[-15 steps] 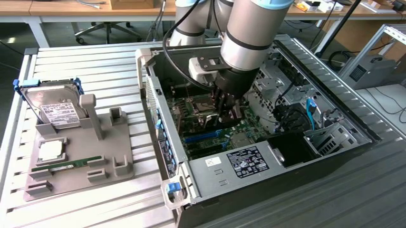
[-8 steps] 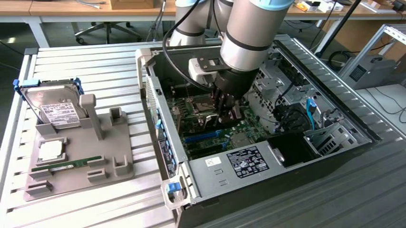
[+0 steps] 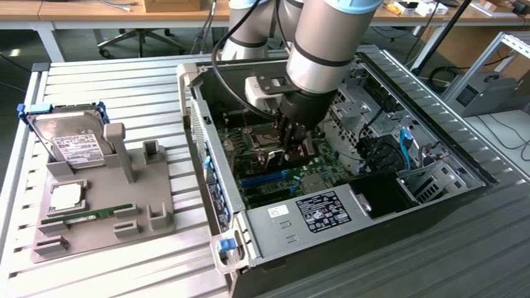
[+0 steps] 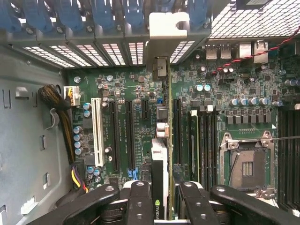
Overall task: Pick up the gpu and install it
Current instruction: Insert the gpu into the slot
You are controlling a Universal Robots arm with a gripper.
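Exterior view: a silver slatted metal table stands in a workshop, with wooden desks and an office chair on a dark floor behind it. An open computer case lies on its side across the middle of the table and stops short of the edge on the exterior view's right. A grey robot arm comes down into the case, and its black gripper sits low over the green circuit board. A boxed power unit at the case's near end carries a black label with white print too small to read and a small white sticker beside it. Near the table's edge on the exterior view's left sits a grey plastic holder. It carries a silver hard drive in a blue frame propped upright, its white label unreadable, a square processor chip, and a narrow green memory stick lying flat. Wrist view: the claw's two black fingers pinch the gpu, which is seen edge-on, standing upright over the green motherboard in line with the long black slots. A green logo reading NVIDIA shows on the card's edge between the fingers. The card's pale metal bracket meets the case's perforated rear wall under a row of blue clips. Whether the card is fully seated cannot be told. An empty processor socket lies to one side of the card and a white slot to the other.
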